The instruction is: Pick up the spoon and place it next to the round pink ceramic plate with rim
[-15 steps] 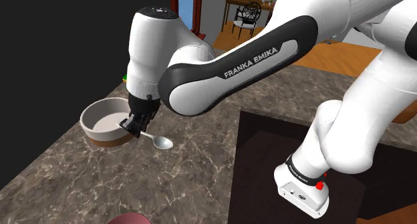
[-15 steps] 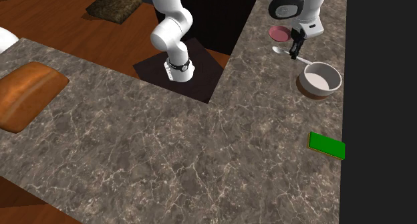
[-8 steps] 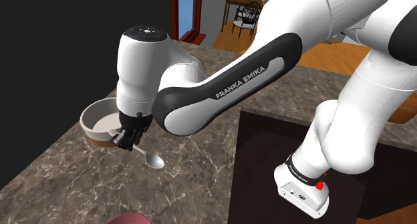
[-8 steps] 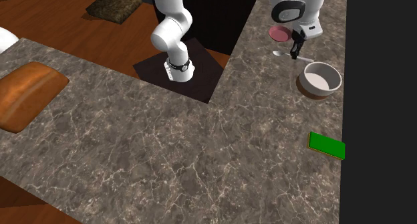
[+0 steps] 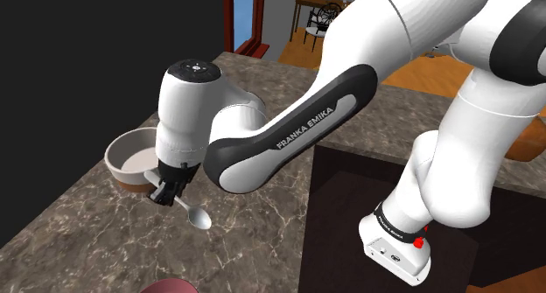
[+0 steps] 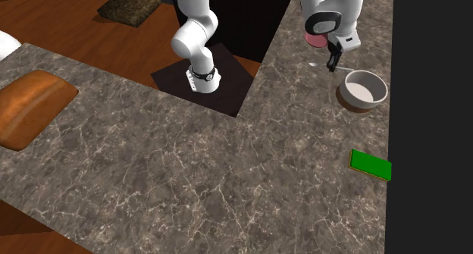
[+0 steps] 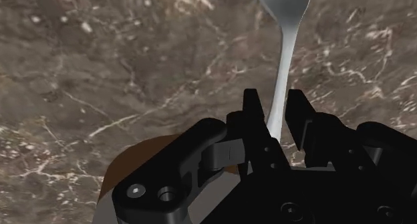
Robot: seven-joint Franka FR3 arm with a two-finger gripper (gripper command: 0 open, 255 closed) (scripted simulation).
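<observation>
Black end effector clamps the slim handle of a glossy grey spoon over the veined, dark marble table, just beside a round white bowl.

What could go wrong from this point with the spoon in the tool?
The tool pinches the spoon near its middle, and it may swivel or slip out on the way. The bowl stands close beside the tool; a careless swing might knock it.
</observation>
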